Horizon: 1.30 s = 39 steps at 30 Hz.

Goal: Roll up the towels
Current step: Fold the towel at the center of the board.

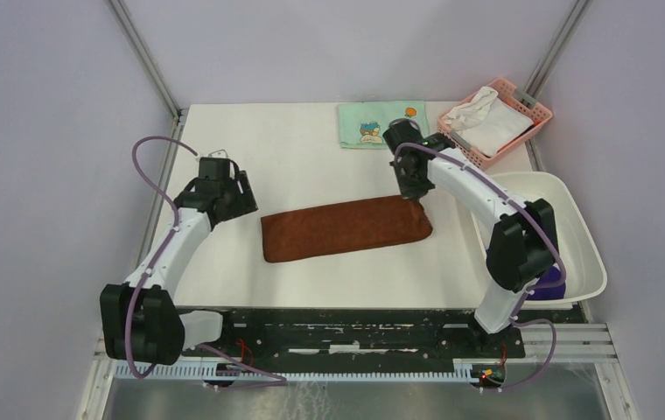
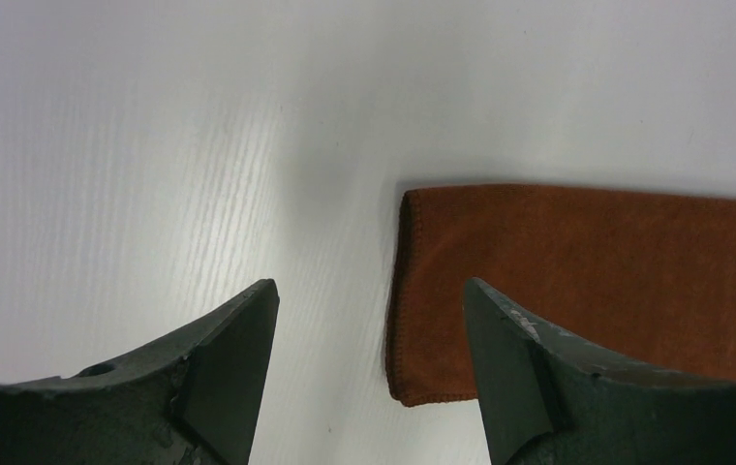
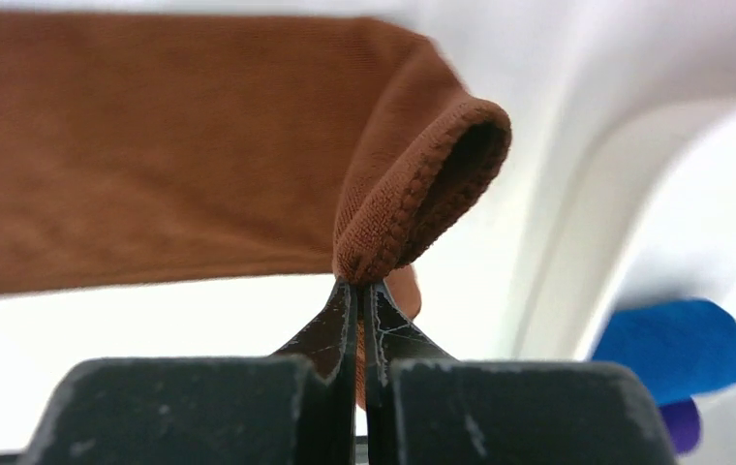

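At table centre the brown towel lies flat. My right gripper is pinched tight on its hem at the 3 o'clock end, and the edge curls up over the tips. My left gripper hangs with jaws wide apart above the 9 o'clock end, holding nothing — the blue towel and purple towel sit in the tub toward 4 o'clock.

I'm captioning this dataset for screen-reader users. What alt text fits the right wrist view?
The right end effector is shut on the edge of the rust-brown towel, which curls into a loop while the rest lies flat on the white table. At right, a blue towel and a purple towel sit in a white tub.
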Each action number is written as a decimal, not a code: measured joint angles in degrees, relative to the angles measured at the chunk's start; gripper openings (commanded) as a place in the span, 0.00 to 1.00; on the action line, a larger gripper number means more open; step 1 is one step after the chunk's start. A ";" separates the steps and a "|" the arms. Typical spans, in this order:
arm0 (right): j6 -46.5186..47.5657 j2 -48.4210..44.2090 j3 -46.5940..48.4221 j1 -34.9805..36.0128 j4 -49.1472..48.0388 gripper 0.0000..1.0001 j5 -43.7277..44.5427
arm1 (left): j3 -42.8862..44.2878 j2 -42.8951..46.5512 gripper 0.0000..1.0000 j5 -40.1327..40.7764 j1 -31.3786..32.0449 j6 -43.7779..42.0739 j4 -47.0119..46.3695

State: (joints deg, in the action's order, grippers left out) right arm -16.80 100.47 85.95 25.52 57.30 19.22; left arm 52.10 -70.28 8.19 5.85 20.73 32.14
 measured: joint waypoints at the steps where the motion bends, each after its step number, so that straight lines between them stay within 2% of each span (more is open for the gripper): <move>1: -0.24 0.00 0.63 1.92 -0.07 0.01 -1.81 | 0.00 -0.46 0.77 -0.94 0.00 0.46 0.26; 10: -3.78 2.54 10.32 14.86 -2.16 0.01 -14.62 | -5.77 -4.85 0.72 -8.35 -0.02 5.88 -0.42; 21: -6.10 16.13 24.06 26.08 -4.57 0.01 -21.70 | -10.29 -8.70 0.57 -14.08 -0.02 9.92 -4.52; 29: -6.99 21.24 25.70 28.48 -7.41 0.01 -23.89 | -11.34 -10.47 0.42 -15.08 0.00 11.23 -6.34; 39: -8.07 21.38 25.68 28.37 -13.35 0.01 -25.88 | -11.80 -11.10 0.38 -15.89 0.00 11.85 -7.04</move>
State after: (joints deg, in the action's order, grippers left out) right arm -24.86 121.84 111.63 53.89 43.94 -6.66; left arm 40.29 -81.38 -7.70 5.85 32.58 25.10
